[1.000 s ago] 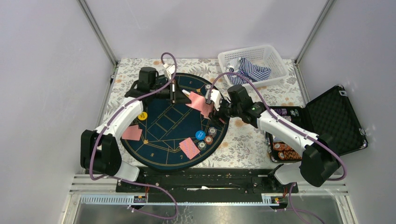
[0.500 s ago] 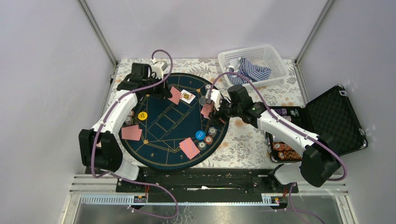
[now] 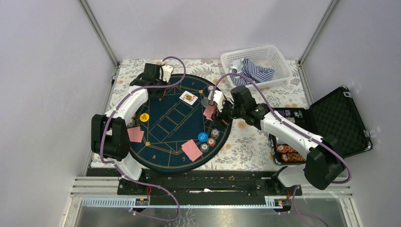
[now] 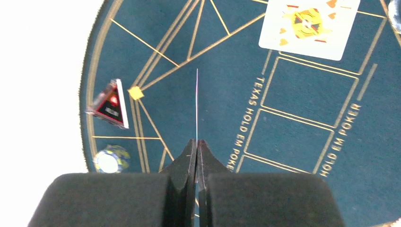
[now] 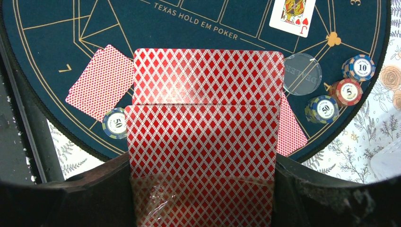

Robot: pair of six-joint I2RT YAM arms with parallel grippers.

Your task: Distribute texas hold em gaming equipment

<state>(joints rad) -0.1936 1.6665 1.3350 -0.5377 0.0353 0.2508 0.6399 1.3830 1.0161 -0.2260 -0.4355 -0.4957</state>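
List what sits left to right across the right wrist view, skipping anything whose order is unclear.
First the face-down card → card stack in the right claw → clear dealer button → red 5 chip.

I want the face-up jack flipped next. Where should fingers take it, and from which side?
The face-up card lies flat on the mat with no raised edge, so probably come from above, tilted, at the edge facing away from the clear disc, and pinch a corner there.
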